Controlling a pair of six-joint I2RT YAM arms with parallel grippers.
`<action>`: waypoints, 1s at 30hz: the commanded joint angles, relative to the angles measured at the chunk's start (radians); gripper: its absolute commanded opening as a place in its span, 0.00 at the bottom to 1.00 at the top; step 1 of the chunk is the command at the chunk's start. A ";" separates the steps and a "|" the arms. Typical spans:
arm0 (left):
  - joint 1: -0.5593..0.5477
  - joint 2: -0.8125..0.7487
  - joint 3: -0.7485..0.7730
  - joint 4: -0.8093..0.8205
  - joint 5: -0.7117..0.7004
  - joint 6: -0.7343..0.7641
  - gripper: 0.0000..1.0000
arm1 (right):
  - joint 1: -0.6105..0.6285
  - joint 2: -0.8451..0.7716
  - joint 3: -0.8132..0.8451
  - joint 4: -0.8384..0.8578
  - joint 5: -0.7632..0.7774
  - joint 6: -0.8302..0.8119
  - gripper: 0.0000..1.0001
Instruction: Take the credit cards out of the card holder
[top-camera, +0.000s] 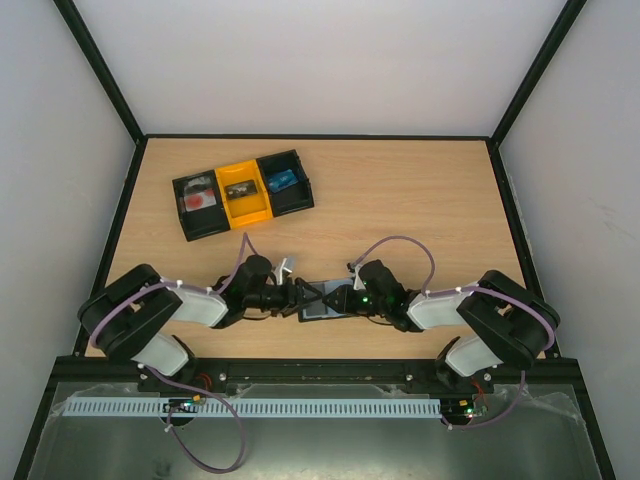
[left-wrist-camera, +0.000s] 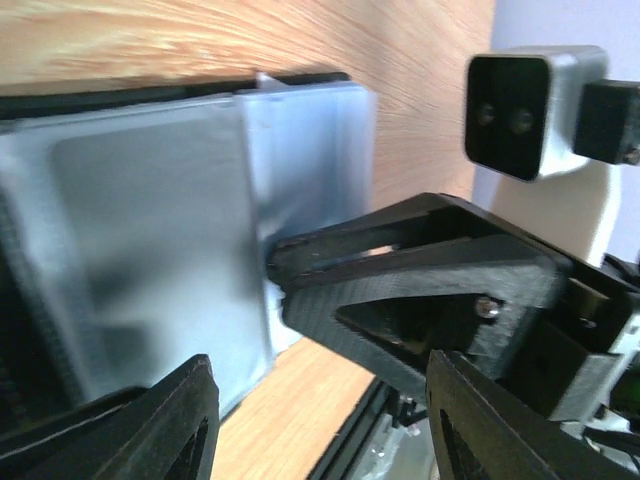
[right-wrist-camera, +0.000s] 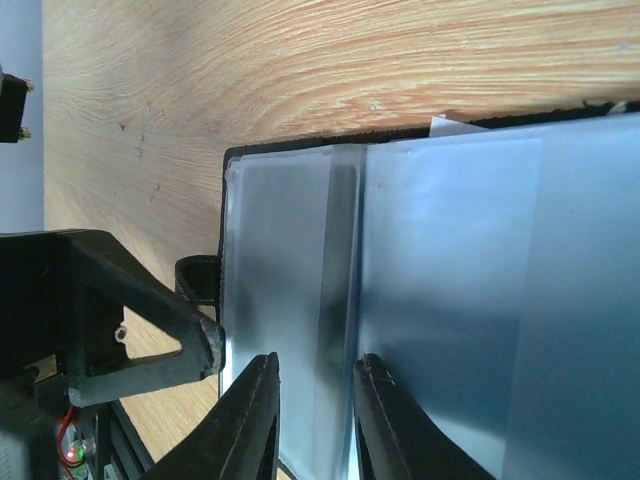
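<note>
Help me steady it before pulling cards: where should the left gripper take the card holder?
Probably its left edge, coming in low from the left: the card holder lies open and flat on the table, too thin to pinch from above.

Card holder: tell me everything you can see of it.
The card holder lies open and flat on the wooden table, front centre. Black outer rim, glossy grey-blue pocket panels, short black tab at one edge. The right gripper is part open at the panels; the open left gripper sits at the tab side.
</note>
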 joint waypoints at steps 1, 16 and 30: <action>-0.006 -0.054 0.021 -0.165 -0.079 0.057 0.59 | 0.006 -0.006 -0.015 0.010 0.026 0.011 0.22; -0.006 -0.194 0.143 -0.658 -0.287 0.257 0.62 | 0.006 -0.016 -0.030 0.029 0.022 0.018 0.21; -0.049 -0.101 0.145 -0.277 -0.072 0.150 0.57 | 0.006 -0.019 -0.023 0.010 0.029 0.015 0.20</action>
